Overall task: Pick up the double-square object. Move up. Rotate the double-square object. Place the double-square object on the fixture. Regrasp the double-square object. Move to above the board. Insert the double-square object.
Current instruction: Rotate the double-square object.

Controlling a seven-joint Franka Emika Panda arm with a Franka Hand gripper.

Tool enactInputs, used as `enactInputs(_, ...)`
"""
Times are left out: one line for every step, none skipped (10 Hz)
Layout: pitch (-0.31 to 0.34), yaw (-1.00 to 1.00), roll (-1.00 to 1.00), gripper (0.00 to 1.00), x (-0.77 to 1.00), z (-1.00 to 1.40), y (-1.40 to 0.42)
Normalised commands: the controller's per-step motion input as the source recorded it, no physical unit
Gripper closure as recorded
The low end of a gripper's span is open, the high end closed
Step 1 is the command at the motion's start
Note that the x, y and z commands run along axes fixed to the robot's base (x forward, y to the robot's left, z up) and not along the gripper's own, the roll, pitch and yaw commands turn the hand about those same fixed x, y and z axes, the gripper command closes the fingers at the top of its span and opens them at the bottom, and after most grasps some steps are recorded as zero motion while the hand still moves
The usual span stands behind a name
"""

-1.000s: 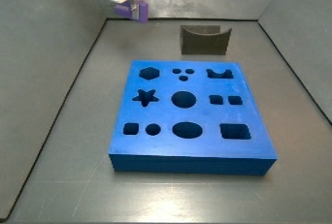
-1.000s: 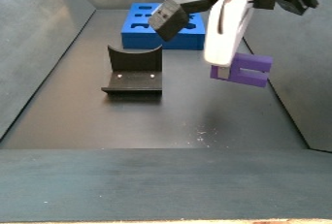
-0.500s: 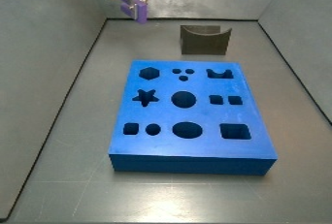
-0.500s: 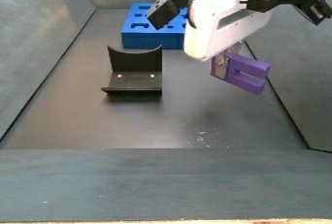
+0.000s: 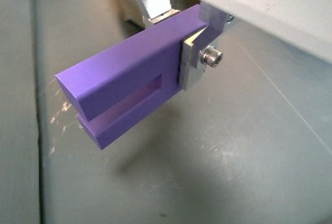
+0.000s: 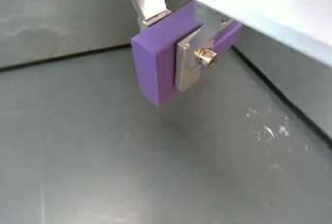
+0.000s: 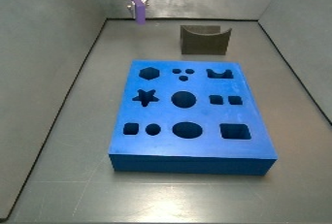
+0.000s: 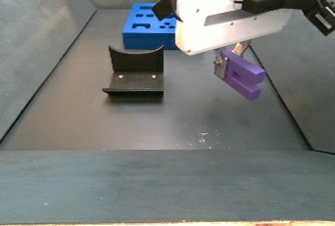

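My gripper (image 8: 233, 58) is shut on the purple double-square object (image 8: 244, 76) and holds it about level in the air, well above the dark floor. In both wrist views the silver fingers (image 5: 199, 58) (image 6: 195, 56) clamp the block (image 5: 123, 82) (image 6: 162, 58) across its thin sides. In a side view the gripper (image 7: 138, 1) hangs at the back left with the purple piece (image 7: 138, 11) below it. The dark fixture (image 8: 132, 73) (image 7: 204, 40) stands on the floor, apart from the gripper. The blue board (image 7: 189, 114) (image 8: 147, 26) lies flat with its cut-outs facing up.
Grey walls (image 7: 65, 24) close in the work area on the sides and back. Pale scratch marks (image 8: 206, 135) show on the floor below the gripper.
The gripper has turned with the double-square object in it; the block has stayed about level. It stays in the air.
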Motion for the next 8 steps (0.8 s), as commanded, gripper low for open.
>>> enactInputs(0.001, -1.00, -0.02, 1.00, -0.01, 0.00, 0.02)
enactInputs(0.001, -1.00, -0.02, 1.00, -0.01, 0.00, 0.02)
enactInputs(0.002, -1.00, -0.03, 1.00, -0.01, 0.00, 0.02)
enactInputs(0.002, -0.86, -0.03, 1.00, -0.01, 0.00, 0.02)
enactInputs(0.002, -0.53, -0.03, 1.00, -0.01, 0.00, 0.02)
enactInputs(0.002, -0.35, -0.03, 1.00, -0.01, 0.00, 0.02)
enactInputs(0.002, -0.23, -0.03, 1.00, -0.01, 0.00, 0.02)
enactInputs(0.000, 0.00, 0.00, 1.00, 0.00, -1.00, 0.00)
